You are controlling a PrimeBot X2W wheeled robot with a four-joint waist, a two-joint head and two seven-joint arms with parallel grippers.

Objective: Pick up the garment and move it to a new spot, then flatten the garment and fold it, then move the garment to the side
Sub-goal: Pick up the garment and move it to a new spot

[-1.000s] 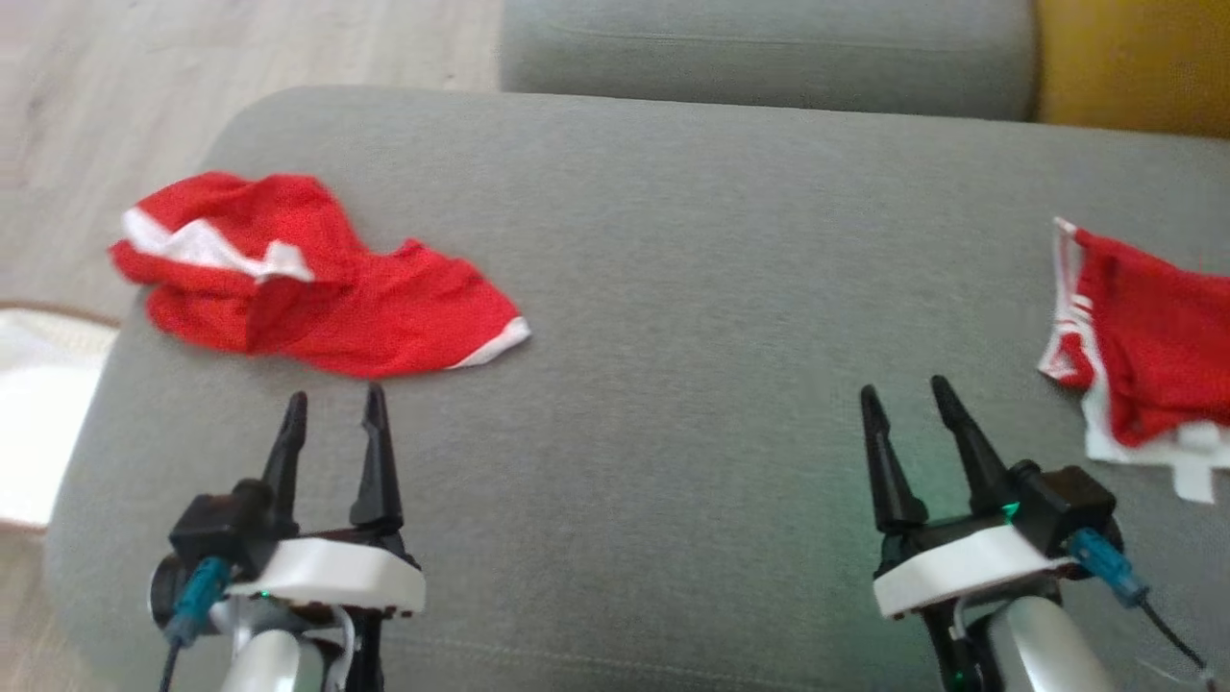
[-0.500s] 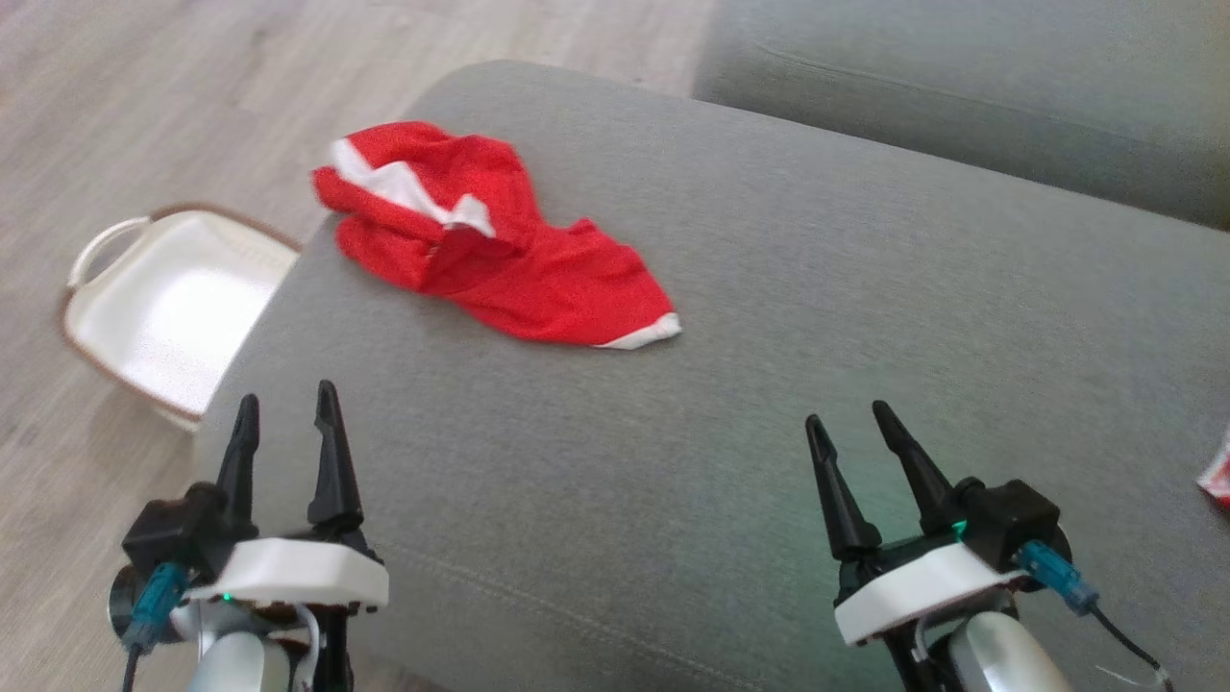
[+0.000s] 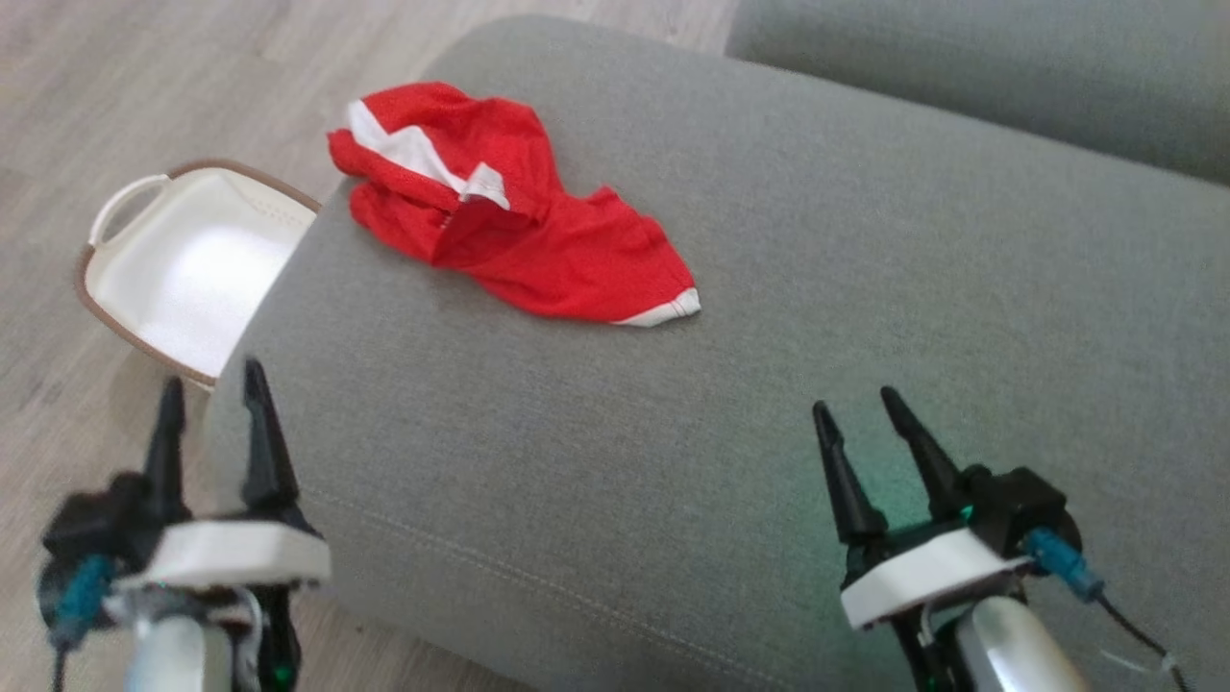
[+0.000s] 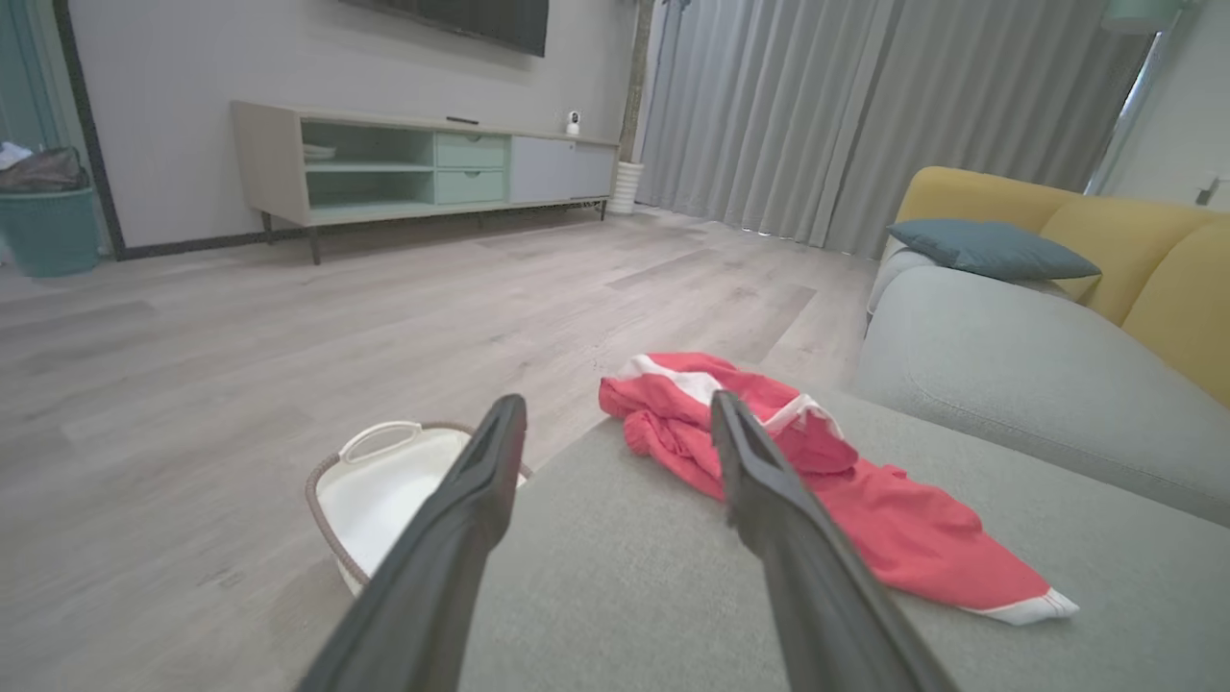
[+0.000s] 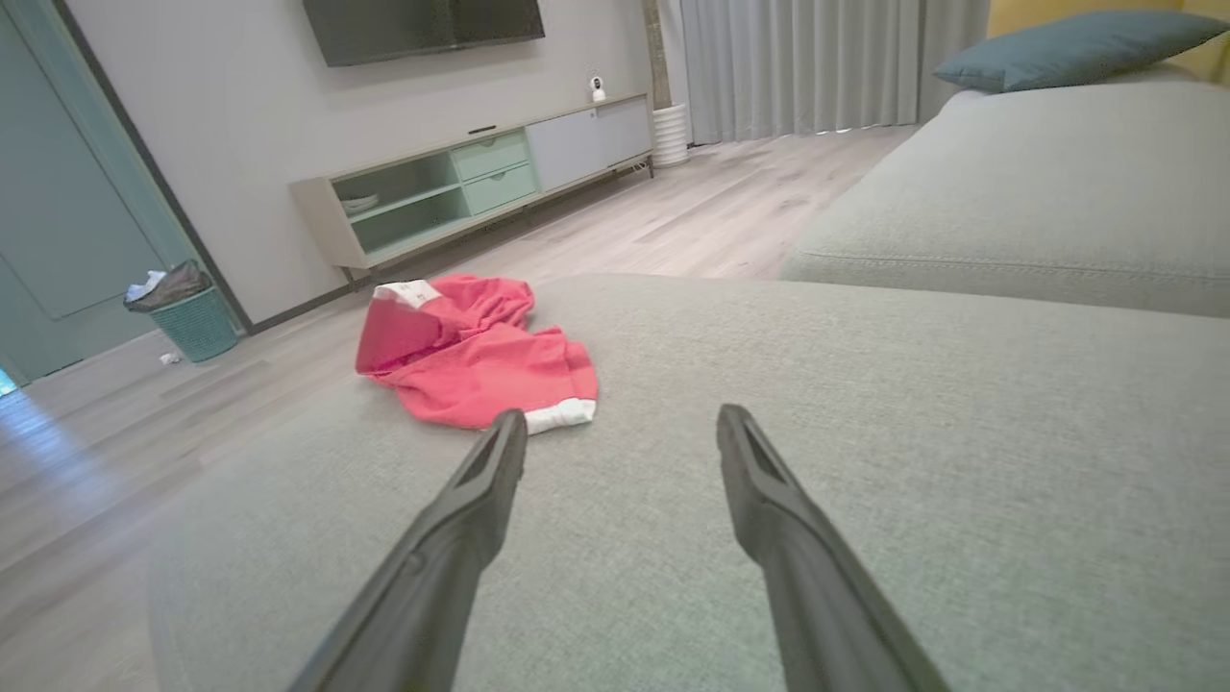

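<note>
The crumpled red mesh garment with white trim (image 3: 519,231) lies at eleven o'clock in the head view, on the far left corner of the grey fabric sofa cushion (image 3: 673,432). It has not moved in the last second. The camera has swung left, which brought the white oval basket (image 3: 192,279) on the floor into view at the garment's nine o'clock. The left gripper (image 3: 212,377) at seven o'clock and the right gripper (image 3: 854,401) at five o'clock both have wide, empty jaws. I think the robot is turning toward the garment and the pick-up has not yet begun.
</note>
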